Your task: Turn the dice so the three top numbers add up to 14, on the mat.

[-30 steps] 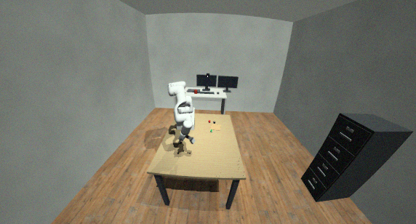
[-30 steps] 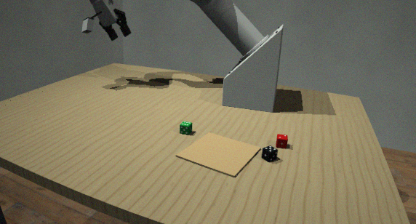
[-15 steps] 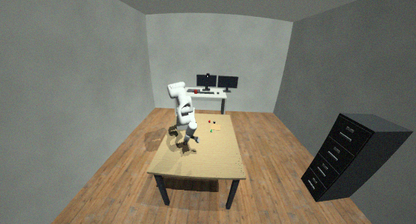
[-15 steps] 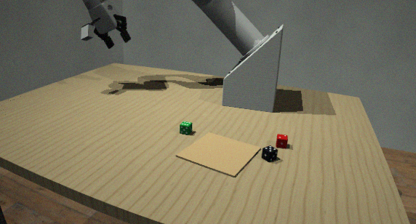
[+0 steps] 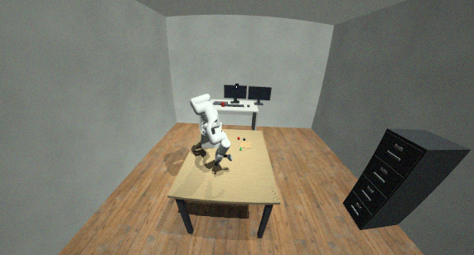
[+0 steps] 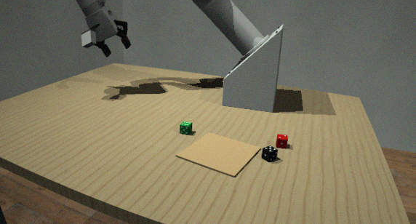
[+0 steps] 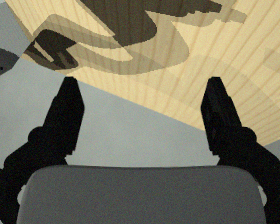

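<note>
Bare mat [image 6: 218, 153], three dice beside it, pincer [image 6: 116, 44] open

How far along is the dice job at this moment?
Nothing is done: the green die, red die and black die all sit on the table beside the mat. The gripper hangs open, holding nothing. Placing and turning all three remains.

A tan mat [image 6: 219, 153] lies flat on the wooden table [image 6: 73, 135]. The green die [image 6: 185, 127], red die [image 6: 281, 140] and black die [image 6: 270, 153] sit off it. The gripper [image 6: 116, 41] hangs spread wide, high above the far corner.
</note>
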Available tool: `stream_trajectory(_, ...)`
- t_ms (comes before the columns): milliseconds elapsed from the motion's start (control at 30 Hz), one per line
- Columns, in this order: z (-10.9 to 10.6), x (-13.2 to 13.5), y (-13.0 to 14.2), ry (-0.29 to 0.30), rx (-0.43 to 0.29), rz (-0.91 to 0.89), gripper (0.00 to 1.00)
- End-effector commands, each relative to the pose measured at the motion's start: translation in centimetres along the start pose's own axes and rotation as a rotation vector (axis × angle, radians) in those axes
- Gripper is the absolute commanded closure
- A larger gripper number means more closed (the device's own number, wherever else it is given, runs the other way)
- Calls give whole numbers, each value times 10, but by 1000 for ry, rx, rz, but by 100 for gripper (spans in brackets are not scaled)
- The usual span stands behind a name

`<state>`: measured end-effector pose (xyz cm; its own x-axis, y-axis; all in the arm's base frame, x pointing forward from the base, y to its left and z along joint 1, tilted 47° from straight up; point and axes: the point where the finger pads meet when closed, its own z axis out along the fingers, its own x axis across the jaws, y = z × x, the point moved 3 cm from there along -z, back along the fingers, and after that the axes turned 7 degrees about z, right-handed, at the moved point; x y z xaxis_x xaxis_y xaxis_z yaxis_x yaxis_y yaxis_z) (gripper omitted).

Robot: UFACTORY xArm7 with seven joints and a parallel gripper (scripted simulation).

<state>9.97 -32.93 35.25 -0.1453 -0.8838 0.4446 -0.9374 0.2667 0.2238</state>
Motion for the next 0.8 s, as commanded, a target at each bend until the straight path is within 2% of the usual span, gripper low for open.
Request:
stream_trajectory(0, 7, -18, -34, 21, -13, -172, 0)
stream_trajectory(133, 11, -33, -57, 39, -22, -299, 0)
stream_trajectory(500, 11, -33, -57, 39, -22, -299, 0)
stream_trajectory(533, 17, -56, -85, 65, -34, -460, 0)
stream_trajectory(700, 20, -75, -105, 89, -42, -585, 0)
stream_trajectory(767, 20, -75, -105, 89, -42, -585, 0)
